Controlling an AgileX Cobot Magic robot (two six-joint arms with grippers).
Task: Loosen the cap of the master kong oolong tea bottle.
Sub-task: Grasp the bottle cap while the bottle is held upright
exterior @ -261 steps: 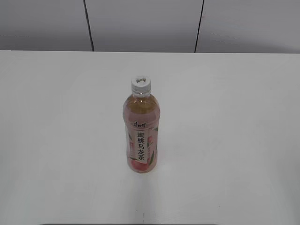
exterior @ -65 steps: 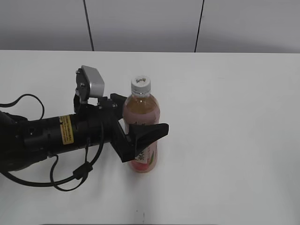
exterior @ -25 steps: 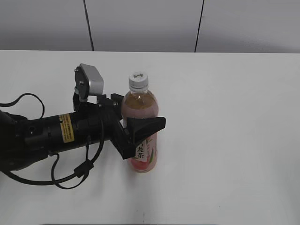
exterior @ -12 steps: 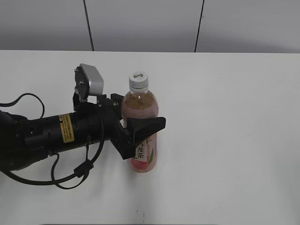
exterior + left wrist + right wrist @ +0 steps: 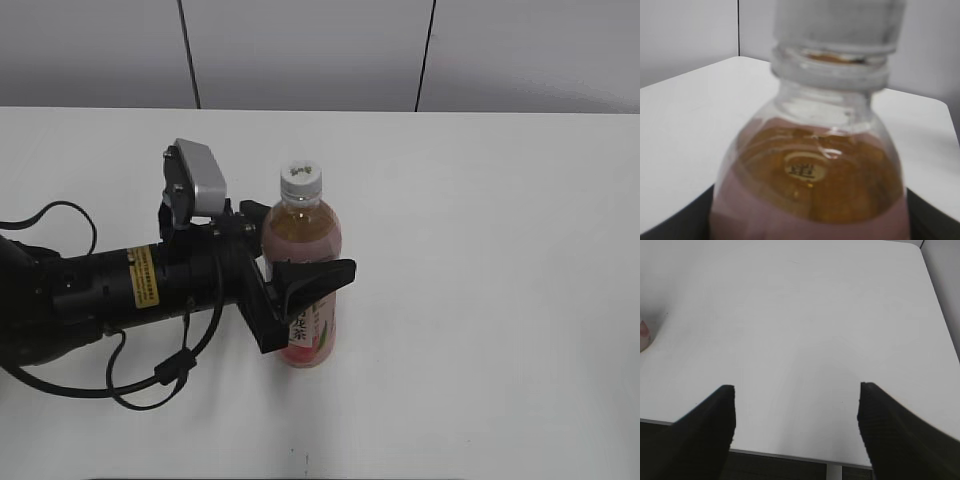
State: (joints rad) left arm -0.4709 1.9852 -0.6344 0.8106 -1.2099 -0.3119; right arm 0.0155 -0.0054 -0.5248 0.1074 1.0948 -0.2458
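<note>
1. I see the small round white ribbed plastic cap (image 5: 301,178) with a dark mark on top, seated on the neck of the clear plastic master kong oolong tea bottle (image 5: 303,232).
2. The bottle holds pale amber tea, wears a pink label, and stands upright near the middle of the white surface (image 5: 500,250).
3. Left wrist view: the bottle's shoulder fills the picture, blurred; the cap's top is cut off.
4. My left pincer (image 5: 285,275) is pinching the bottle's body below the shoulder, one black finger (image 5: 315,278) across the front of the label, the other behind it.
5. The left arm (image 5: 110,290), black with a yellow sticker, lies low from the left edge. A silver-grey camera block (image 5: 197,180) sits on its wrist, and black cable loops beside it.
6. My right pincer (image 5: 795,432) is spread wide, both dark fingers well apart over the bare surface near its edge, touching nothing.
7. The right wrist view catches only a pink sliver of the bottle at its left edge.
</note>
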